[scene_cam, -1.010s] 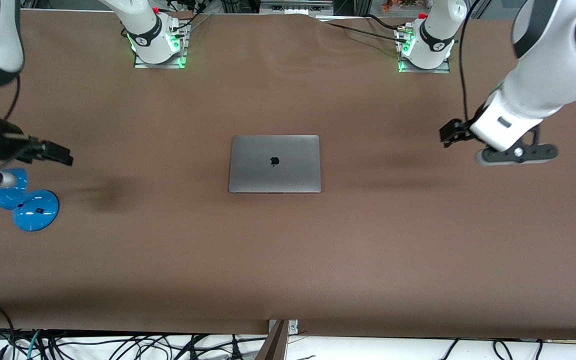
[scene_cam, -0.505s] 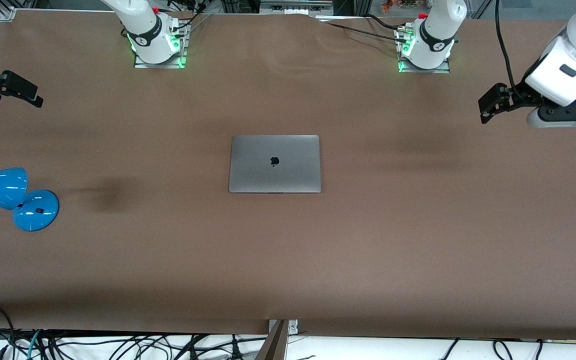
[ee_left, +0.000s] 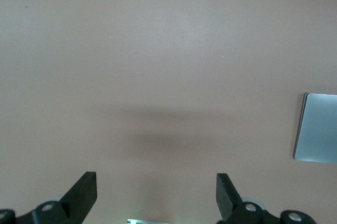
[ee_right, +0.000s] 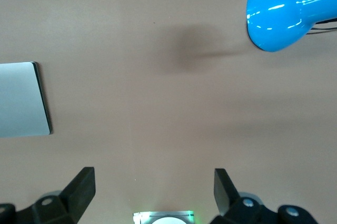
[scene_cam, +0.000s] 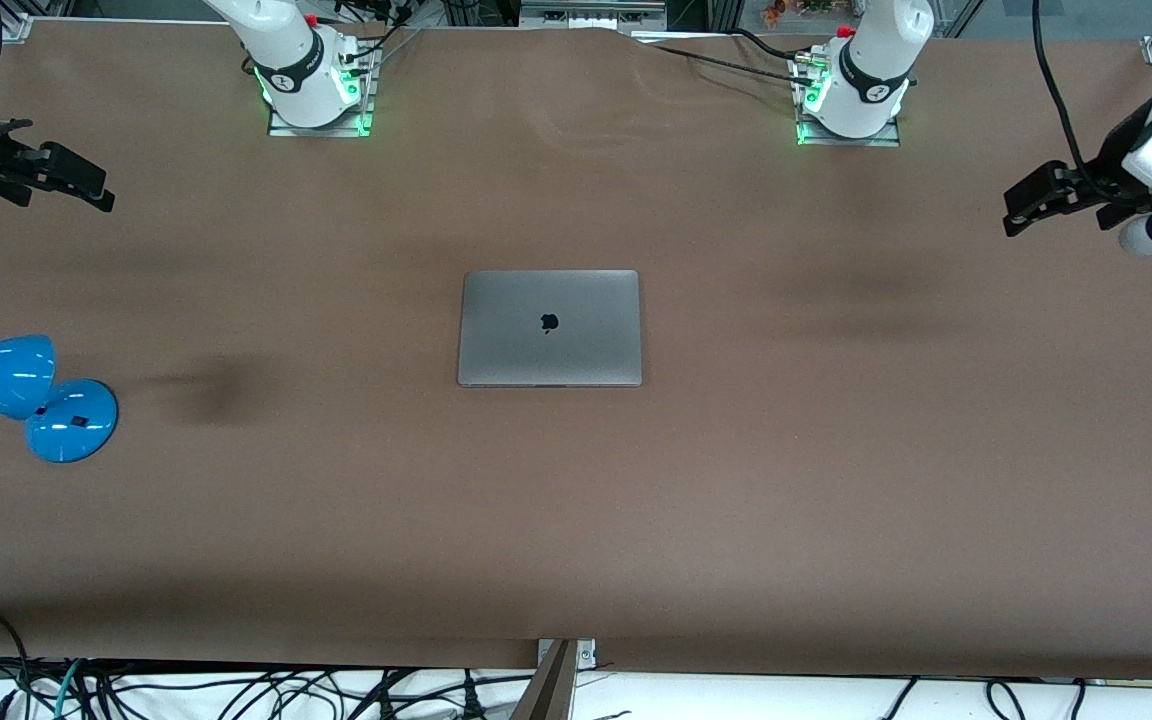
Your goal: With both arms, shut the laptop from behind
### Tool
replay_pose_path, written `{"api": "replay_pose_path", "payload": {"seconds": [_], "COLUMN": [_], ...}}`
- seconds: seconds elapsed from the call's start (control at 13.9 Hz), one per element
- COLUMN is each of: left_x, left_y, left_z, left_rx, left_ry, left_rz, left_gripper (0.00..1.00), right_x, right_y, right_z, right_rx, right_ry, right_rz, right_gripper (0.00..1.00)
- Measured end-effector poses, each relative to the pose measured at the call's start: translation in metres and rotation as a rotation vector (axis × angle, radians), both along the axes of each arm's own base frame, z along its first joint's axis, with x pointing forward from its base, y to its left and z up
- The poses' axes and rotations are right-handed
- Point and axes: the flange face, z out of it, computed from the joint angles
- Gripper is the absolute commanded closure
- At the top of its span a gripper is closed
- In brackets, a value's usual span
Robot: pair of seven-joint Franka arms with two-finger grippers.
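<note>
The laptop (scene_cam: pixel 549 327) lies shut and flat in the middle of the brown table, grey lid up with the dark apple logo showing. My left gripper (scene_cam: pixel 1018 208) is open and empty in the air over the left arm's end of the table, well apart from the laptop. My right gripper (scene_cam: pixel 96 190) is open and empty over the right arm's end. In the left wrist view the open left gripper (ee_left: pixel 156 192) shows bare table between its fingers and the laptop's edge (ee_left: pixel 318 128) lies off to one side. In the right wrist view, beyond the open right gripper (ee_right: pixel 154 190), the laptop's corner (ee_right: pixel 21 99) shows.
A blue desk lamp (scene_cam: pixel 31 390) stands at the right arm's end of the table, nearer to the front camera than the right gripper; its head shows in the right wrist view (ee_right: pixel 284 11). The arm bases (scene_cam: pixel 301 70) (scene_cam: pixel 856 75) glow green at the table's back edge.
Both grippers have drawn outward and toward the bases' edge of the table. The right one left the spot over the lamp. The laptop has not moved.
</note>
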Motion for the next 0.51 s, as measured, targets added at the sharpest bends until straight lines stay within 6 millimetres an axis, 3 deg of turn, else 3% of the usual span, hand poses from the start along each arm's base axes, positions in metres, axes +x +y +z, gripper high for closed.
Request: {"api": "replay_pose_path", "payload": {"seconds": [0.22,0.51], "left_x": [0.002,-0.012], "left_y": [0.011,-0.012], "left_z": [-0.025,-0.048], "left_rx": [-0.027,-0.027], "left_ry": [-0.031,-0.028], "left_rz": [-0.005,-0.052], "left_gripper": [0.00,0.00], "right_x": [0.005,0.006], "right_y": [0.000,0.000], "right_z": [-0.007,-0.006], "right_rx": [-0.001,-0.001], "right_ry": [0.010,0.006], "right_rz": [0.000,0.001], "right_gripper": [0.00,0.00]}}
